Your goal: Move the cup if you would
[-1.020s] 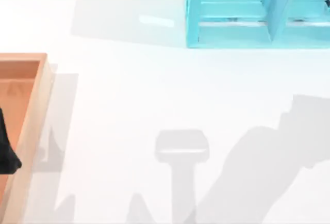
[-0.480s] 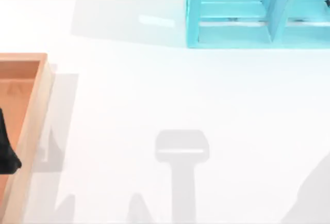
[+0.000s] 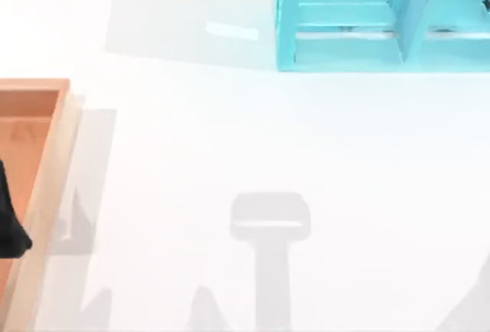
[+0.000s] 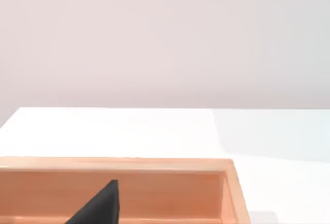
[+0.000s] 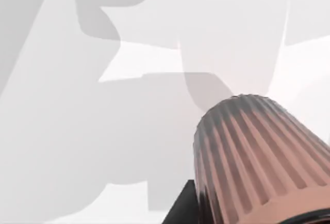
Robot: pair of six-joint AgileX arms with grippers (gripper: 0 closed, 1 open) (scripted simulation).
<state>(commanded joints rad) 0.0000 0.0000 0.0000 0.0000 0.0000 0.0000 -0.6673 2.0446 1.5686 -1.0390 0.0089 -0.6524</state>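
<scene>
- A ribbed, reddish-brown tapered cup (image 5: 258, 157) looms close before the right wrist camera, above the white table (image 3: 245, 156); whether the right jaws grip it, I cannot tell.
- A turquoise wooden shelf (image 3: 348, 18) stands at the table's far right.
- A shallow orange wooden tray (image 3: 46, 171) sits at the left edge, with a black pointed shape (image 4: 98, 206) over it; the left jaws' state I cannot tell.

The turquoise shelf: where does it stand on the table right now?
In the top view the turquoise shelf stands at the table's far edge, right of centre, well apart from the wooden tray at the left side.
</scene>
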